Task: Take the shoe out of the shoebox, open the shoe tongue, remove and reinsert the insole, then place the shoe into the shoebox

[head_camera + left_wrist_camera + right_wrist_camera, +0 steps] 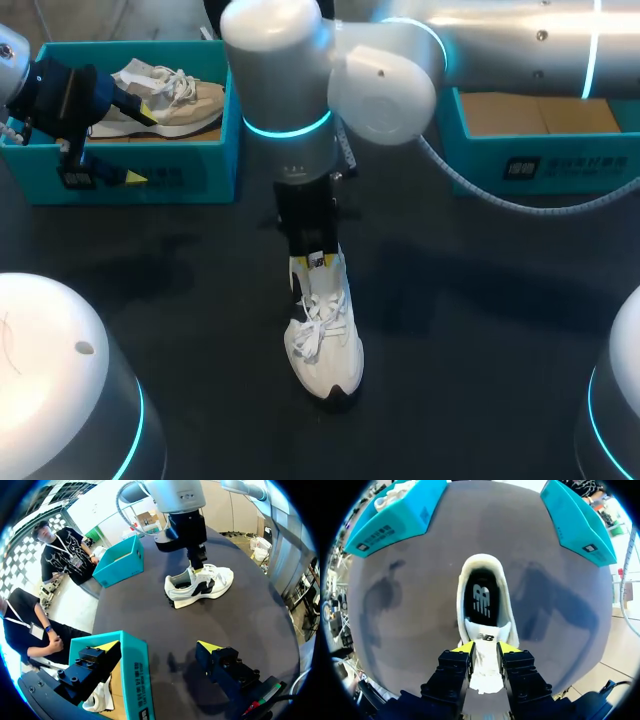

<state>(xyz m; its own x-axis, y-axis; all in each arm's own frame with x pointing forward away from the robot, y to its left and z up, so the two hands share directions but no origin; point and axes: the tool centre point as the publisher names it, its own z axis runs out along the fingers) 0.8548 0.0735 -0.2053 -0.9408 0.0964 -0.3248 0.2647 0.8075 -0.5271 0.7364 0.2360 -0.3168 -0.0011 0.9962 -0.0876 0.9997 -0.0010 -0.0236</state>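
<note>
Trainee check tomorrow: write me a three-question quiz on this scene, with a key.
1. True or false: the white shoe stands on the table, not in a shoebox.
2. The right gripper is shut on the shoe's: A laces, B tongue, C heel.
3. Fill in: the left gripper, astride the left shoebox wall, is ___.
Key: 1 true; 2 B; 3 open.

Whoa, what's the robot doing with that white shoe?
The right claw is pinching the tongue of a white lace-up sneaker that stands on the dark table. The black insole shows inside the shoe. The left claw is open, straddling the wall of a teal cardboard shoebox, where a beige sneaker lies.
</note>
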